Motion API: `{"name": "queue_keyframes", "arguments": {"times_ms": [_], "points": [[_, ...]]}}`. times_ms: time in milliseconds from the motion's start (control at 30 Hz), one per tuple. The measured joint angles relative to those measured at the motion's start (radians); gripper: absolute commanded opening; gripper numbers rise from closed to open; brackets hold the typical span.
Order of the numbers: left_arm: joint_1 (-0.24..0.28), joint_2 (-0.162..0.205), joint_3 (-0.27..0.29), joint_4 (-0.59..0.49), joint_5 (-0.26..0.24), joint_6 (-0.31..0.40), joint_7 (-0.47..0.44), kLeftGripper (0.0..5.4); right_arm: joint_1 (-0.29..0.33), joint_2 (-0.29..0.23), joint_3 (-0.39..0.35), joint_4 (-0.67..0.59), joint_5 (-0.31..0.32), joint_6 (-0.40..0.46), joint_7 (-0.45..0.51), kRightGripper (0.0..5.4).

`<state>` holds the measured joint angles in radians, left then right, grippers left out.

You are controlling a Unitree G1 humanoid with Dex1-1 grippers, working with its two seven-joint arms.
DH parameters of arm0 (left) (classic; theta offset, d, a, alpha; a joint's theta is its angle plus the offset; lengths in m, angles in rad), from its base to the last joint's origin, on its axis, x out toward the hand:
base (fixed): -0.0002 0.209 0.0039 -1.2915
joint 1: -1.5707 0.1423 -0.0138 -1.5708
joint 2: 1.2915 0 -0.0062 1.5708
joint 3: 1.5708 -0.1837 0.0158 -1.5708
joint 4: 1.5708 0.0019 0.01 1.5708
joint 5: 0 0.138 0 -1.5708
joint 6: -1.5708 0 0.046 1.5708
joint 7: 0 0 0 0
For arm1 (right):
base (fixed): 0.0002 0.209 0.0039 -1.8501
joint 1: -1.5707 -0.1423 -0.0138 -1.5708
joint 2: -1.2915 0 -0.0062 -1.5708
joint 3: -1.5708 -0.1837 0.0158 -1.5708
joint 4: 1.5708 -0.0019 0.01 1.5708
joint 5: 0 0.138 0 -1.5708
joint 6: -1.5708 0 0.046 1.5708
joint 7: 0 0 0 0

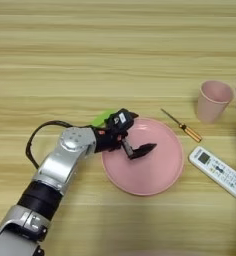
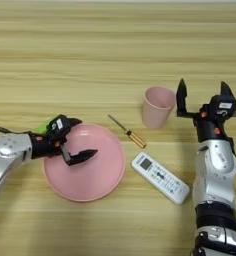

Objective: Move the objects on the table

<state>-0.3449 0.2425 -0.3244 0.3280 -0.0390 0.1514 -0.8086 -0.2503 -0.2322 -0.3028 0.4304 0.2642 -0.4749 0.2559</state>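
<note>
Nearest the bench's front edge, the white remote control lies slantwise just right of a pink plate. The left pincer hovers over that plate, fingers apart and holding nothing, with something green half hidden behind it. Beyond the remote lies a small screwdriver, and further back the pale pink cup stands upright. Just to its right, the right pincer has its fingers spread wide, empty.
</note>
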Motion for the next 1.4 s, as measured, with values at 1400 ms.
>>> {"name": "queue_keyframes", "arguments": {"times_ms": [1400], "points": [[-0.437,-0.199,0.045,0.748,0.134,-0.269,0.159,5.39,0.000,0.011,0.018,0.000,-0.006,-0.015,-0.010,5.40]]}}
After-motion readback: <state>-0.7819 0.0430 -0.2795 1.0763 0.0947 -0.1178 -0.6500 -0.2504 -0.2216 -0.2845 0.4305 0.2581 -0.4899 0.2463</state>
